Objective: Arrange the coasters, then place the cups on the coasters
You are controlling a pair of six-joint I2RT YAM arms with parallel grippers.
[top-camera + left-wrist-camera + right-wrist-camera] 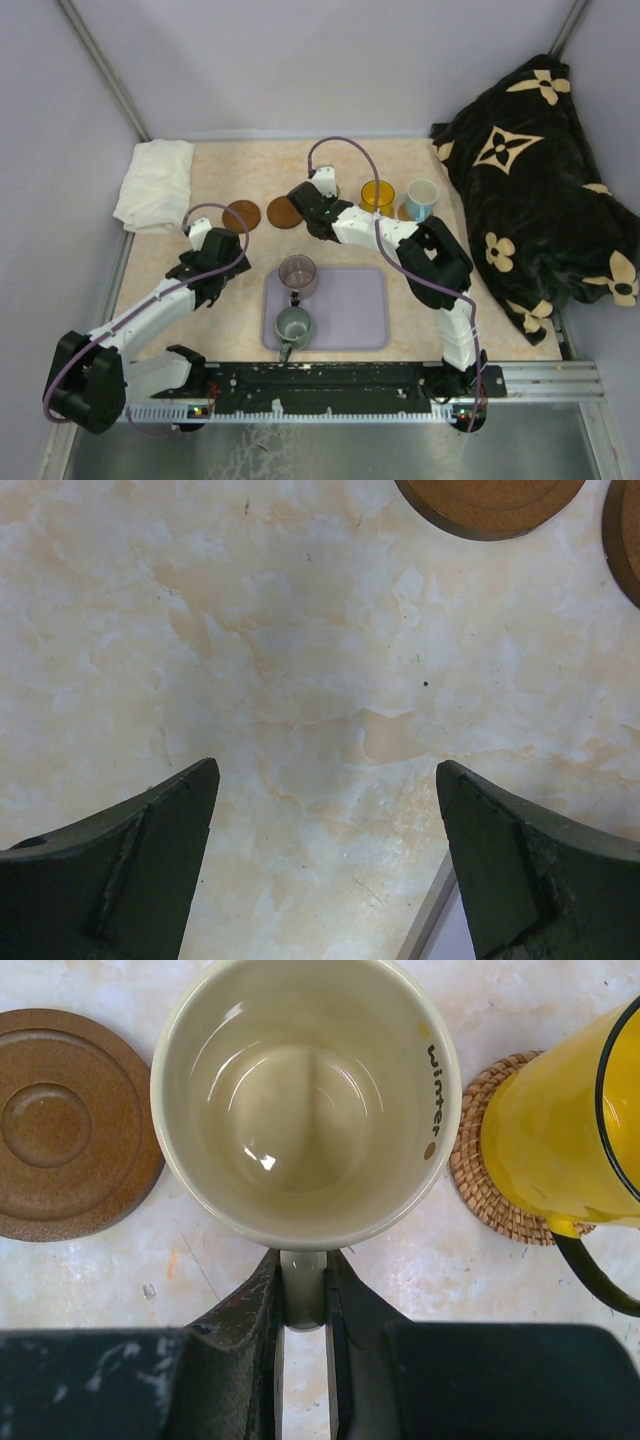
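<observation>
My right gripper (303,1295) is shut on the handle of the cream cup (305,1100), seen from straight above; what lies under the cup is hidden. A dark brown coaster (60,1125) lies just left of it. On its right the orange-yellow cup (560,1130) stands on a woven tan coaster (490,1180). From above, two brown coasters (241,215) (285,212) lie left of the right gripper (318,208). The light blue cup (421,199) stands at the far right. My left gripper (325,775) hangs open over bare table, below two coasters (490,502) (625,535).
The lavender tray (345,310) near the front holds the purple-grey cup (297,272) and the grey-green cup (293,325); its corner (440,920) shows by the left fingers. A folded white cloth (155,185) lies back left. A black flowered blanket (540,170) fills the right side.
</observation>
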